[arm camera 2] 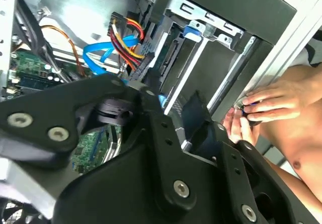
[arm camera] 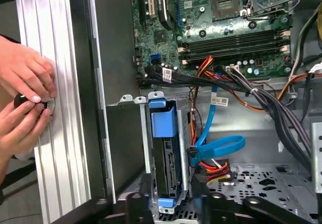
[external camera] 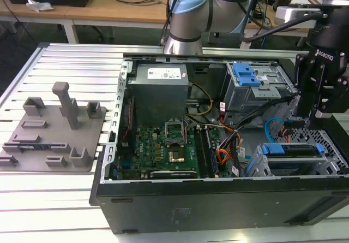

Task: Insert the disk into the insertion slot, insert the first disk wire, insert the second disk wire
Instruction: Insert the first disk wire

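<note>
bare perforated metal beside the disk open, blue cable and red-yellow wires bunched at disk's end, person's hands on slotted table outside case wall

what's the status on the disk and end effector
End effector above the insertion slot. Disk seated beside it, blue wire at its edge. Person's hands on the table rail, outside the case.

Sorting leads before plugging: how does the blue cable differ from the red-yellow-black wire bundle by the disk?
The blue cable is one flat band; the wire bundle is several thin strands in red, yellow and black. The blue cable curls in a wide loop; the wire bundle lies short and bunched. Both end beside the disk.
</note>
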`<control>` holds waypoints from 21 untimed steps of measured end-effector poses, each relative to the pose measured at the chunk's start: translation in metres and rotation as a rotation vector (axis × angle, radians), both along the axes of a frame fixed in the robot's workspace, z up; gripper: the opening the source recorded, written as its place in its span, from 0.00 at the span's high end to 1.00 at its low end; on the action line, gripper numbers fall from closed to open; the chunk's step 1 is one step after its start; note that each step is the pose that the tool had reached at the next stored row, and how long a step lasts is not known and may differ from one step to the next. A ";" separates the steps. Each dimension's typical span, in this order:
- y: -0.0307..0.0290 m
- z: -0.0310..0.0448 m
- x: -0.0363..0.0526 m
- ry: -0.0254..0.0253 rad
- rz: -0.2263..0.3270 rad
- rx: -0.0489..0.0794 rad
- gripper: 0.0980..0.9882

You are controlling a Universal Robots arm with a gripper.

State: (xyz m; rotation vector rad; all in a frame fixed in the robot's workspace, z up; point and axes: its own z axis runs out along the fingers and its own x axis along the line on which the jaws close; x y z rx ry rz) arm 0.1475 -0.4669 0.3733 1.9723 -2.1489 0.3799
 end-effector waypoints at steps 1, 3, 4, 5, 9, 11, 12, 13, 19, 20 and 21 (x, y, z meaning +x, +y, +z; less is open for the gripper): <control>0.0012 -0.0012 0.0009 0.0000 0.000 -0.013 0.65; 0.0072 -0.0035 0.0010 0.0000 0.000 -0.037 0.65; 0.0083 -0.0042 0.0011 0.0000 -0.001 -0.045 0.65; 0.0092 -0.0052 0.0011 0.0000 -0.002 -0.052 0.65; 0.0134 -0.0110 0.0010 0.0003 -0.012 -0.078 0.65; 0.0238 -0.0132 0.0011 0.0002 -0.012 -0.096 0.65; 0.0286 -0.0138 0.0011 0.0001 -0.012 -0.114 0.65; 0.0311 -0.0140 0.0010 0.0000 -0.012 -0.131 0.65; 0.0326 -0.0193 0.0005 -0.0103 -0.013 -0.154 0.65; 0.0343 -0.0204 0.0003 -0.0128 -0.013 -0.154 0.65; 0.0366 -0.0215 0.0001 -0.0154 -0.013 -0.155 0.65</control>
